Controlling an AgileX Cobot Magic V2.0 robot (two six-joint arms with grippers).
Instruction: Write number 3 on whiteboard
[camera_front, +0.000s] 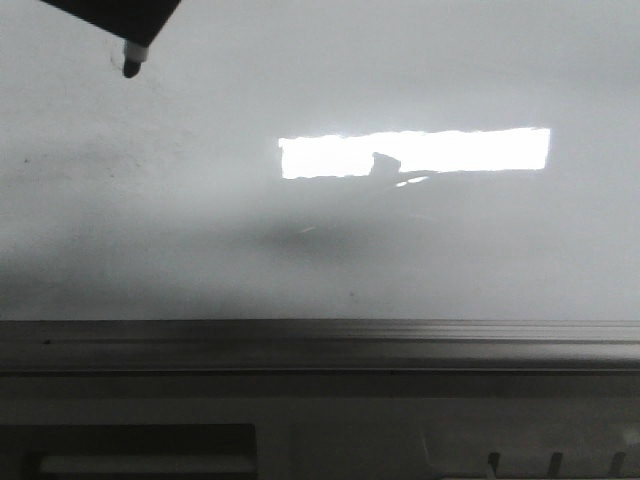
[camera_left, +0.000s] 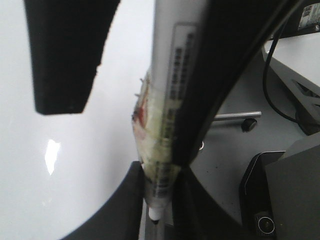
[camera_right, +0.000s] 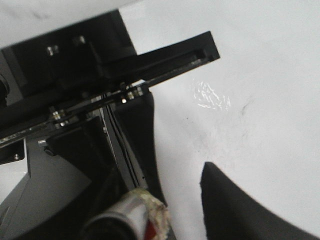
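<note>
Left claw (camera_left: 165, 165) pinched marker (camera_left: 172, 100); tip (camera_front: 131, 68) poised at whiteboard (camera_front: 300, 260) corner, no 3 visible. Should press lightly, stroke steadily. Right claw (camera_right: 185, 200): cannot tell.

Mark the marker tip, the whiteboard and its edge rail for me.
marker tip (camera_front: 130, 68): front view, on the dark nib below the white collar.
whiteboard (camera_front: 470, 250): front view, on bare glossy surface below the glare.
edge rail (camera_front: 320, 345): front view, on the grey metal strip along the board's near edge.
</note>
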